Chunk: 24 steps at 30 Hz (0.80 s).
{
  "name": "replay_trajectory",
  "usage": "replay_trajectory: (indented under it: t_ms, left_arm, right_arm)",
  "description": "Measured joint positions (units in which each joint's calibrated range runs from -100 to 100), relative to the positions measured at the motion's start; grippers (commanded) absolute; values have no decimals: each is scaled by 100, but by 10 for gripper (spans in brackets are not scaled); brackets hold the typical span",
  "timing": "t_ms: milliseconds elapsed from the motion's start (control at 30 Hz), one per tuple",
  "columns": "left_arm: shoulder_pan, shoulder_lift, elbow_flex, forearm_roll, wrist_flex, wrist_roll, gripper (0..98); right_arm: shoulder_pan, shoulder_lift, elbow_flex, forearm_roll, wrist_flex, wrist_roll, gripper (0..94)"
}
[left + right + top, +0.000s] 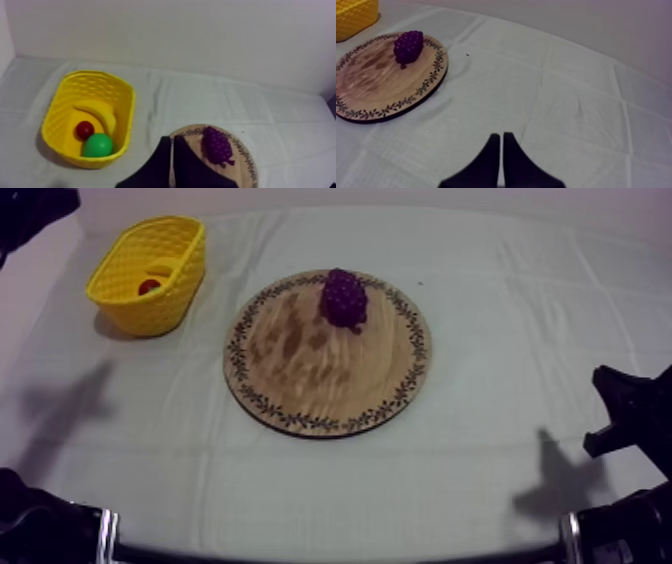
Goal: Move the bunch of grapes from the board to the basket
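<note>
The purple bunch of grapes (344, 298) lies on the far part of the round wooden board (300, 378) with the patterned rim, in the middle of the table. The yellow basket (120, 288) stands at the far left, apart from the board. My left gripper (171, 138) is shut on nothing; its narrow wedge hangs high at the far left, by the basket, well away from the board and the grapes (216, 145). My right gripper (501, 135) is also shut on nothing, over bare cloth well to the right of the board (366, 95) and the grapes (408, 46).
Inside the basket (55, 115) lie a banana (97, 114), a small red fruit (84, 130) and a round green fruit (97, 145). My right arm (630, 413) stands dark at the table's right edge. A pale wall runs behind the table.
</note>
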Motion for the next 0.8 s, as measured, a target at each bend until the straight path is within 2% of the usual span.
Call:
replay_trajectory:
  t_ms: [133,500,800]
  left_arm:
    - [206,929,-975,-39,382,243,0]
    - [835,3248,-3182,-425,1365,709,0]
    - [1158,4727,-4226,-452,1954,858,0]
  right_arm:
    - [0,0,0,0,0,0,4]
    - [0,0,0,0,0,-2,4]
    - [0,0,0,0,0,-2,4]
